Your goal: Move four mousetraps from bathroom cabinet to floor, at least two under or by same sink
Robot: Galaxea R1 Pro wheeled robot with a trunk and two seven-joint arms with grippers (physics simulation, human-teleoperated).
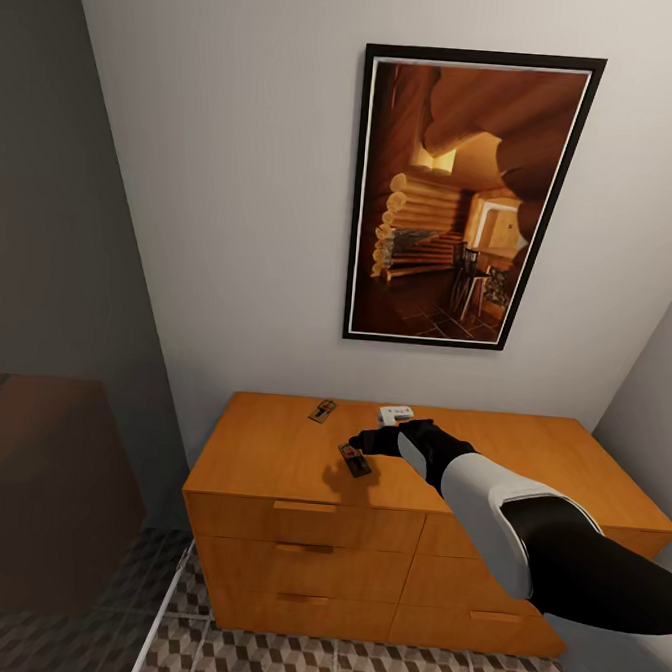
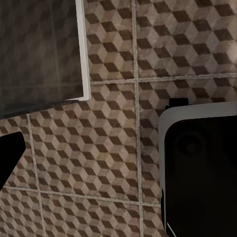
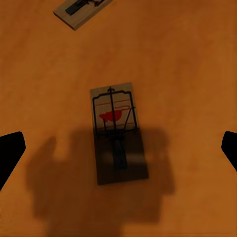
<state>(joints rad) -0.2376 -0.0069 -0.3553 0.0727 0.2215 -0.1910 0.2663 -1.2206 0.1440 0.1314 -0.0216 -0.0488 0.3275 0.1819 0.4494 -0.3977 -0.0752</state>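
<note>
Reaching forward over the orange cabinet (image 1: 268,452), the right gripper (image 1: 360,446) hovered just above one mousetrap (image 3: 118,132), its fingers (image 3: 10,153) spread wide on either side and touching nothing. That mousetrap lay flat near the middle of the cabinet top, under the hand's shadow. A second mousetrap (image 1: 322,410) lay farther back and slightly left, near the wall. Just right of it showed a small white part of the right gripper. Above hung a framed picture (image 1: 466,195). Cube-patterned bathroom floor (image 2: 113,143) spread beneath the left arm; whether the left fingers were released or clenched, I cannot tell.
</note>
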